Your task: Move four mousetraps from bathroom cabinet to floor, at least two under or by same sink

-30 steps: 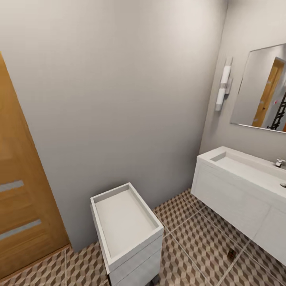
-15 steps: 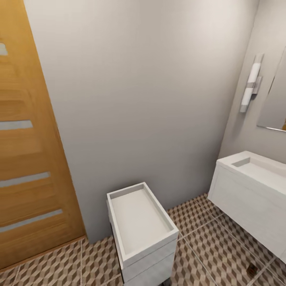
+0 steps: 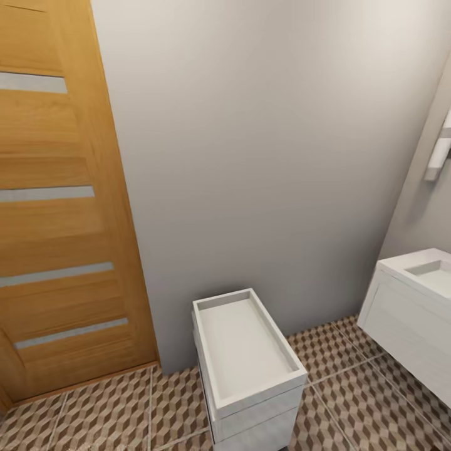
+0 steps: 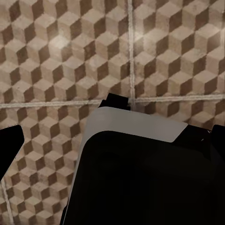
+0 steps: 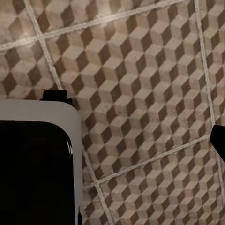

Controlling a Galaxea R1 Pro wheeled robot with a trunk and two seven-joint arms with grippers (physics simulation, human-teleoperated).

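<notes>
From your head camera you face a plain grey wall [image 3: 263, 156] with a wooden door [image 3: 62, 207] at the left, its orange-brown face crossed by pale horizontal strips. Against the wall stands a small white unit with a shallow tray-like top [image 3: 247, 351], resting on the bathroom floor [image 3: 113, 413] of cube-patterned tiles. At the right edge you catch a corner of the sink [image 3: 426, 272], a white basin on its white vanity unit [image 3: 407, 326], with a white wall lamp [image 3: 438, 153] above it.

Your left wrist camera looks down on the same patterned tiles [image 4: 70, 61], pale grout lines crossing them, with a dark, grey-edged part of the robot's body [image 4: 140, 173] (too close to make out more) in front. The right wrist camera looks down on the tiles [image 5: 140, 84] too, beside another dark, grey-edged part [image 5: 37, 159].

As for the claws, I cannot tell whether either is spread or pressed together: only dark slivers sit at the edges of both wrist views.
</notes>
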